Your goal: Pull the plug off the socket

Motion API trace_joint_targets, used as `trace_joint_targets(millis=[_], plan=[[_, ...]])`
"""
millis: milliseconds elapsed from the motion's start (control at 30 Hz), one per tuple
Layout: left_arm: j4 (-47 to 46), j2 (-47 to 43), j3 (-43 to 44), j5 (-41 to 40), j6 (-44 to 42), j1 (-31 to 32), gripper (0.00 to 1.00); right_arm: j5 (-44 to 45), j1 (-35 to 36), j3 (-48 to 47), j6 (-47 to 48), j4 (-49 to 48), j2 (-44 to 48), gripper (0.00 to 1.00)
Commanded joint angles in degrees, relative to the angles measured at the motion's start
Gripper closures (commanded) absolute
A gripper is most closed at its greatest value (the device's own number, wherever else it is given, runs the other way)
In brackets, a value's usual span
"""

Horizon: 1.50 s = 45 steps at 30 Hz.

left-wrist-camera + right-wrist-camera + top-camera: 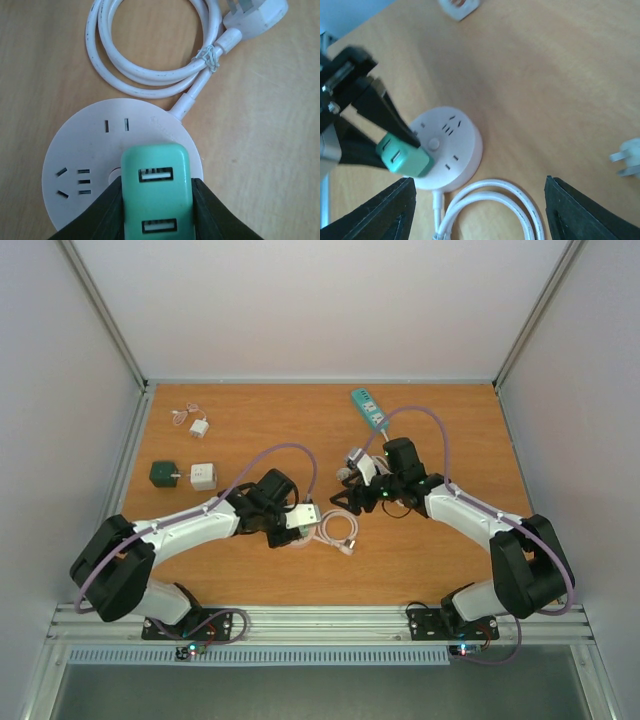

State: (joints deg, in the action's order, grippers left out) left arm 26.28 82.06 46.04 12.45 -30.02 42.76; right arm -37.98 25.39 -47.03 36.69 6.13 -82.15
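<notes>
A mint-green USB plug [156, 192] sits on the round white socket [90, 145], over its near edge. My left gripper [156, 210] is shut on the plug, one black finger on each side. I cannot tell whether its prongs are still in the socket. The right wrist view shows the plug [402, 160] at the socket's [452, 145] left edge, held by the left fingers. My right gripper [480, 215] is open and empty, above the socket's coiled white cable [490, 200]. In the top view both grippers, left [297, 523] and right [347, 502], meet mid-table.
The cable's white plug head [255, 15] lies beside the coil. A teal power strip [368, 408] lies at the back right. A white charger with cord [198, 426], a dark green cube [162, 473] and a white cube [203, 476] sit at the left.
</notes>
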Motion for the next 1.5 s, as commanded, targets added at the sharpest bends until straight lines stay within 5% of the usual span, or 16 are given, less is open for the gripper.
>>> trace_joint_targets(millis=[0,367,733,1033,1467], plan=[[3.26,-2.55,-0.98,8.46,-12.33,-1.43,0.9,-8.48,0.29,2.28,8.42,4.13,0.11,0.29],[5.08,-3.54,-2.6,17.64,-24.7,-5.88,0.88,-2.45,9.94,14.74,13.53,-11.85,5.04,0.29],[7.32,-4.58,-5.6,17.58,-30.8,-8.45,0.91,7.16,23.23,18.03,7.73,-30.76,-2.48,0.29],[6.03,-7.48,-7.96,20.3,-31.07,-9.28,0.91,11.95,25.38,20.65,8.23,-48.3,-9.77,0.26],[5.8,-6.48,-7.08,23.51,-30.34,-9.59,0.91,11.63,28.84,19.31,10.65,-52.68,-17.62,0.29]])
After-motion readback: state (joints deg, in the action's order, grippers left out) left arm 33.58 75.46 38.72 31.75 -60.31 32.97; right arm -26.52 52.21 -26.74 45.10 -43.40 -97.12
